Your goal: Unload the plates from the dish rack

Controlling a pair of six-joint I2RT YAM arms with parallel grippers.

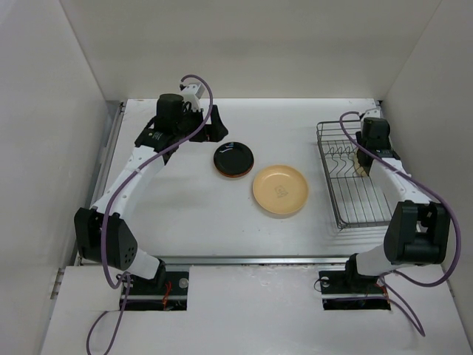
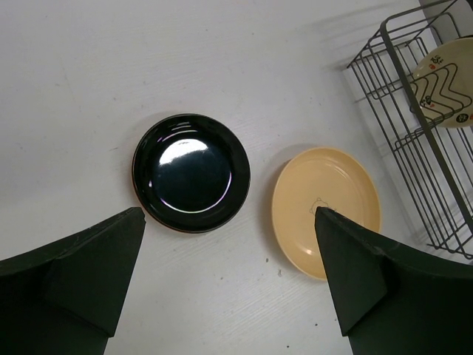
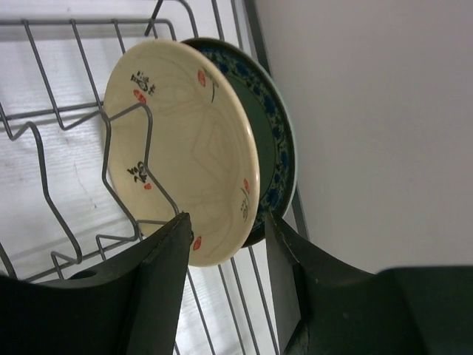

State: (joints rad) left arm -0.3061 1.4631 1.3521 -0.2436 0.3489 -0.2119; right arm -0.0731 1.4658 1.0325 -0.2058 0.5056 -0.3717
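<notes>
Plates are partly out already. From above, the dish rack (image 1: pixel 355 200) sits at 3 o'clock on the table (image 1: pixel 185 229). A black plate (image 1: pixel 234 157) lies near the middle. A yellow plate (image 1: pixel 280 189) lies just beside it at 4 o'clock. The left pincer (image 1: pixel 214 127) hangs at 11 o'clock from the black plate. The right pincer (image 1: pixel 363 163) reaches into the far end of the rack.

The left wrist camera shows the left fingers wide apart and holding nothing. The black and yellow plates lie flat on the table under them. The rack is at 2 o'clock.

The right wrist camera shows a cream plate (image 3: pixel 185 140) standing on edge behind a wire prong (image 3: pixel 109 170). A blue plate (image 3: pixel 281 148) stands touching it, on its 3 o'clock side. The right fingers are apart, and both plates' bottom rims dip into the gap. I cannot tell if a finger touches a rim.

The step now looks like grabbing the cream plate. To do it well, the pincer should shift toward 9 o'clock, so only the cream rim is between the fingers. Then it should squeeze firmly and pull the plate straight out from the prongs. A crooked pull could snag the wire or knock the blue plate.
</notes>
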